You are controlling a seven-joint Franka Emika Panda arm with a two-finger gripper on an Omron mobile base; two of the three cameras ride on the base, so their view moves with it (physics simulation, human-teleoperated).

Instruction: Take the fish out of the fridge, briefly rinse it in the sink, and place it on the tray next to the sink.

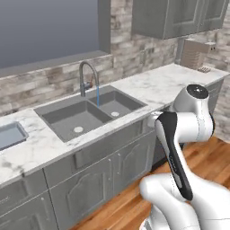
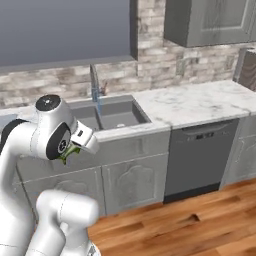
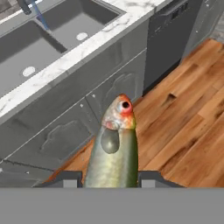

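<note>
The fish (image 3: 114, 148) is clamped between the narrowed jaws of the gripper (image 3: 109, 178), in front of the cabinets below the sink (image 1: 90, 112). Rinsing under the running faucet (image 1: 87, 76) and placing on the tray (image 1: 10, 134) are left.

No readable text, labels, brands, numbers or signs on anything here

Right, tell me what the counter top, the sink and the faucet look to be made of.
Counter top: looks like polished marble, white with grey veins.
Sink: a matte dark grey, maybe composite or coated metal; no shine to settle it.
Faucet: seems brushed metal, a grey curved gooseneck with a soft sheen; a thin blue stream of water falls from its spout.
</note>
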